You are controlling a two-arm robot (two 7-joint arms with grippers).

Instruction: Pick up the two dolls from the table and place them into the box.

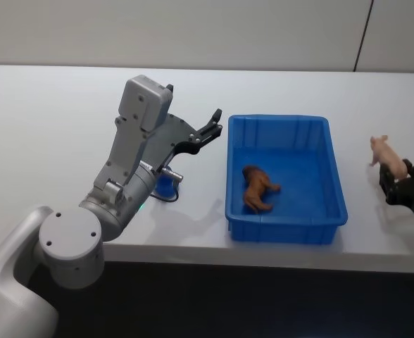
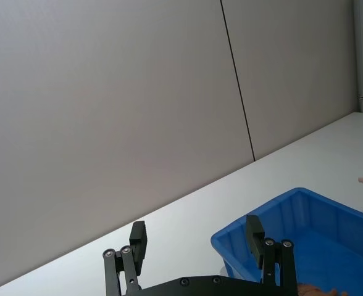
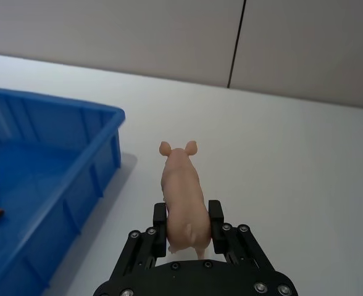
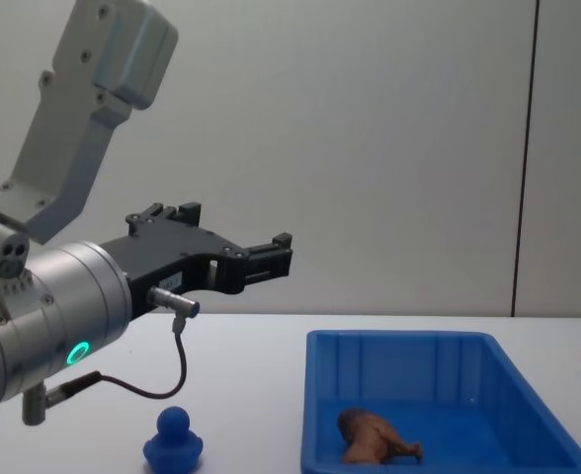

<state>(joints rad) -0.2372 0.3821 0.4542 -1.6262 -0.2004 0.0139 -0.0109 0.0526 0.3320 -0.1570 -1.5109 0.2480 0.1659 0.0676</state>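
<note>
Head view: the right gripper [image 1: 397, 176] hangs at 3 o'clock of the box [image 1: 286, 232], outside its right wall, pinching the pale doll [image 1: 386, 151] by its hind end. The brown doll [image 1: 258, 189] lies inside the box, toward the near left of its floor. The step in hand looks like the carry. To do it well, the doll should travel toward 9 o'clock high enough to clear the rim, and be let go over the bare right half of the floor. The left gripper [image 1: 212, 127] is raised at 9 o'clock of the box, jaws spread and holding nothing, so it does not block that path. A small blue figure [image 1: 166, 184] stands on the table [image 1: 52, 127] beneath that arm.

Left wrist view: the spread fingers [image 2: 138, 239] frame the box's far left corner, with nothing between them.

Right wrist view: both pads press the pale doll's flanks, its head pointing away from the gripper. The grip looks centred, but it sits far back on the body, so a slow swing seems wise.

Chest view: the pale doll hangs above the table at 3 o'clock of the box. The box's right wall is the one thing to clear.
</note>
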